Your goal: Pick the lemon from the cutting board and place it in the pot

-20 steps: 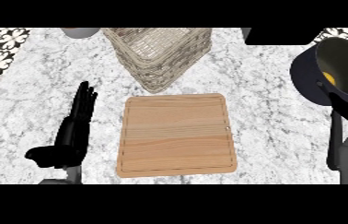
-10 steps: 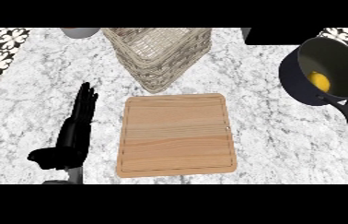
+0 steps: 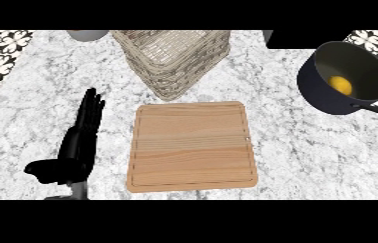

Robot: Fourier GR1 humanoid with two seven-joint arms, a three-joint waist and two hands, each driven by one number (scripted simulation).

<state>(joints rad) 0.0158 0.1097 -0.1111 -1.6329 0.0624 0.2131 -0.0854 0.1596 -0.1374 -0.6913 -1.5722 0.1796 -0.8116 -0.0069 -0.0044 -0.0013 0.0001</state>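
The yellow lemon (image 3: 340,84) lies inside the dark pot (image 3: 319,84) at the right edge of the counter. The wooden cutting board (image 3: 192,145) sits in the middle with nothing on it. My left hand (image 3: 78,142) rests open on the counter left of the board, fingers straight and pointing away. My right hand does not show in this view.
A wicker basket (image 3: 177,59) stands behind the board, close to its far edge. A grey round object (image 3: 88,35) peeks in at the back left. The pot's handle (image 3: 365,107) points toward the right edge. The marble counter (image 3: 295,152) spreads right of the board.
The right arm has withdrawn out of view at the right. More of the pot and the lemon inside it now shows. The left hand has not moved.
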